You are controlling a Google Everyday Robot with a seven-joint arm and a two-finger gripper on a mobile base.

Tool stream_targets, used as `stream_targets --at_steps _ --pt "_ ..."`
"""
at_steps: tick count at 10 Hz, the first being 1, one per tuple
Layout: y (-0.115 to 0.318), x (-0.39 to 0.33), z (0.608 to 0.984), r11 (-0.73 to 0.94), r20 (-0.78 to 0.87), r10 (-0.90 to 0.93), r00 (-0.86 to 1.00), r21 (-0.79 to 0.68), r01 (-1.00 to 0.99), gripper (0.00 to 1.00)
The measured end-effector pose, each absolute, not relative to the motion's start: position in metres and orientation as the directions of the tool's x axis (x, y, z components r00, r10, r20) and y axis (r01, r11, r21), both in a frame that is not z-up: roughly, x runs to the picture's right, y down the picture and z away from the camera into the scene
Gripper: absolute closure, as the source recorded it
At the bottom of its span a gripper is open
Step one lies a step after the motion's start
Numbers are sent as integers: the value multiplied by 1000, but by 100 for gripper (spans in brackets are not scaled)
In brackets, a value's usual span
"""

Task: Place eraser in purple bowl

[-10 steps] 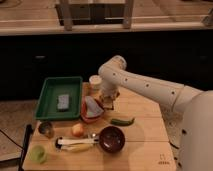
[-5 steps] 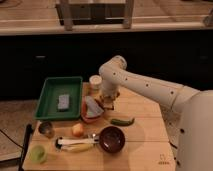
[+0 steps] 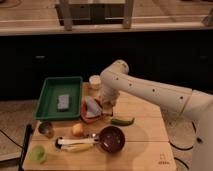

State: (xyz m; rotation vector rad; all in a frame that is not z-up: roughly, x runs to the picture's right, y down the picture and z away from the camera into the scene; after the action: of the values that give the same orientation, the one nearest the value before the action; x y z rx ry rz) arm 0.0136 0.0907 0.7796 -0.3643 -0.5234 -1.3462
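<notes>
Gripper [image 3: 107, 109] hovers close behind the purple bowl [image 3: 116, 142].

Dim warm light on gripper [image 3: 107, 106] above table [image 3: 146, 136]

One raised view, angled down across the wooden table [image 3: 145, 134] (gripper [image 3: 107, 106] mid-table, beside orange-red dish [image 3: 85, 119]).

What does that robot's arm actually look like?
The arm is thick, smooth and creamy white, built from rounded tube sections dotted with small dark holes, with a yellowish band at one joint. No loose cables show on it. Its gripper, darker and tan-toned, is at the lower end beside the orange-red dish.
</notes>
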Motion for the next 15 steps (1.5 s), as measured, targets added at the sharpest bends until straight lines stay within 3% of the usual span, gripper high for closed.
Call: stream_targets --at_steps 8,15 --pt "158 12 763 174 606 -790 94 75 982 100" --pt "189 18 738 131 641 -765 65 56 990 100"
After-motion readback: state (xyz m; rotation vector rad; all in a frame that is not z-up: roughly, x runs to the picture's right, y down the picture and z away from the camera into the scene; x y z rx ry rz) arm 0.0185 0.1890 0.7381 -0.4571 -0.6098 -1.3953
